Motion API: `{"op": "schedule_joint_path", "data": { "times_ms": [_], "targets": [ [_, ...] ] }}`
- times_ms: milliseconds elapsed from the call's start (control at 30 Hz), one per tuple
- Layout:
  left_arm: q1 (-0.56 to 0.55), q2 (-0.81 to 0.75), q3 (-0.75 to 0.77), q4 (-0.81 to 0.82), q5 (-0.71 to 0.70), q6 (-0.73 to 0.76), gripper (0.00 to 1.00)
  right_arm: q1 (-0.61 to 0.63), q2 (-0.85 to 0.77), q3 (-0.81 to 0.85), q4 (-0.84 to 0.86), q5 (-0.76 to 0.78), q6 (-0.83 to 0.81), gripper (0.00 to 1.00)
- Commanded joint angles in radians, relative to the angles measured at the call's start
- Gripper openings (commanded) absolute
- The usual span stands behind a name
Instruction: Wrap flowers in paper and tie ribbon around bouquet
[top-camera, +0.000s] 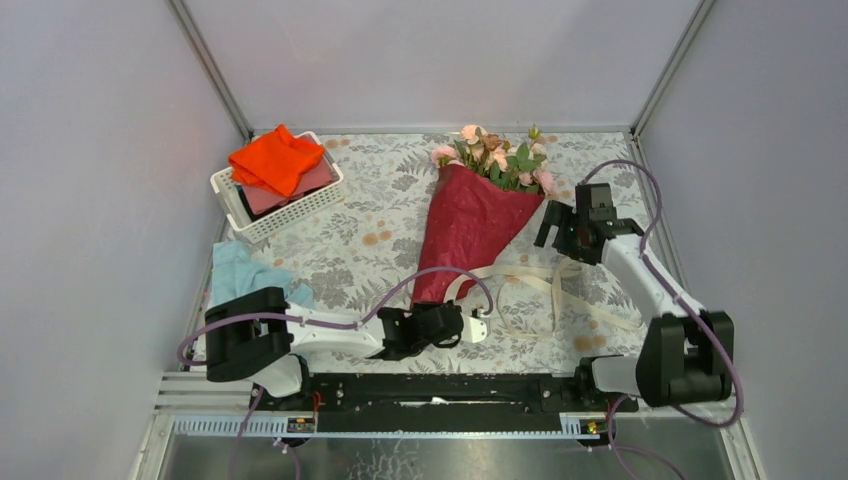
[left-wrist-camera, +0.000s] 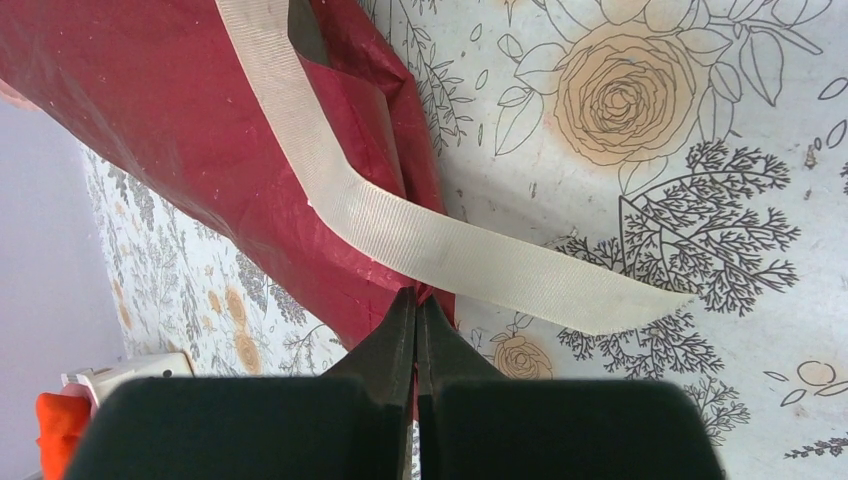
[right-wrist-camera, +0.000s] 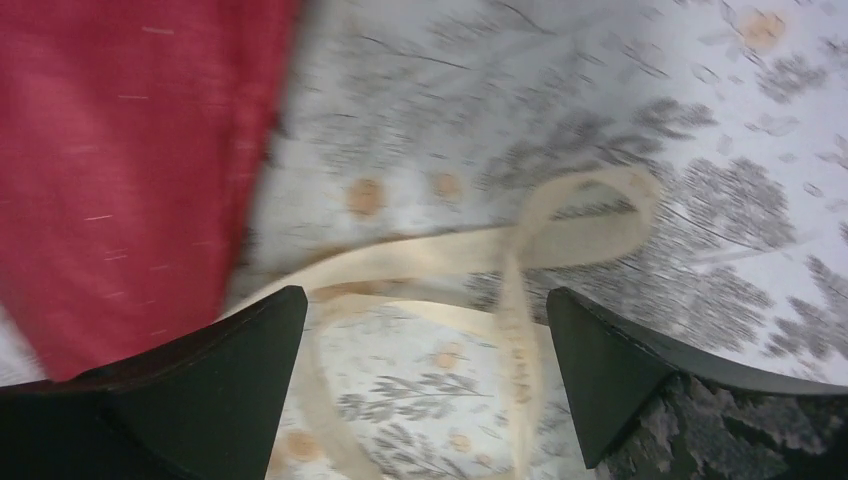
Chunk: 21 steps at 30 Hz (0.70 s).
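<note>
Tying stage: bouquet (top-camera: 470, 215) lies mid-table, ribbon (left-wrist-camera: 420, 240) loose at its near right. Left gripper (left-wrist-camera: 415, 305) closed, perhaps pinching the paper (left-wrist-camera: 150, 120); right gripper (right-wrist-camera: 425, 310) spread wide, should drop onto ribbon.

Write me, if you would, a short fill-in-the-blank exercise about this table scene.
The flowers are wrapped in dark ____ paper.
The orange cloth lies in a white ____.
The right gripper has its jaws ____.
The left gripper has its jaws ____.
Missing words: red; basket; open; shut.
</note>
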Motion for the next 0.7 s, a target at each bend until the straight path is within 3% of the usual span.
{"op": "schedule_joint_path", "data": {
  "times_ms": [0, 133, 300, 600, 667],
  "targets": [
    [0.006, -0.024, 0.029, -0.005, 0.006, -0.018, 0.00, 0.074, -0.155, -0.083, 0.239, -0.195, 0.105, 1.00],
    [0.006, -0.013, 0.037, -0.015, 0.013, -0.020, 0.00, 0.119, -0.069, -0.182, 0.516, -0.397, 0.288, 1.00],
    [0.005, -0.016, 0.037, -0.021, 0.015, -0.023, 0.00, 0.120, 0.103, -0.192, 0.677, -0.386, 0.378, 1.00],
    [0.006, -0.001, 0.039, -0.027, 0.028, -0.026, 0.00, 0.122, 0.321, -0.181, 0.834, -0.416, 0.393, 1.00],
    [0.006, -0.001, 0.037, -0.029, 0.027, -0.026, 0.00, 0.122, 0.372, -0.185, 0.879, -0.443, 0.413, 0.95]
  ]
}}
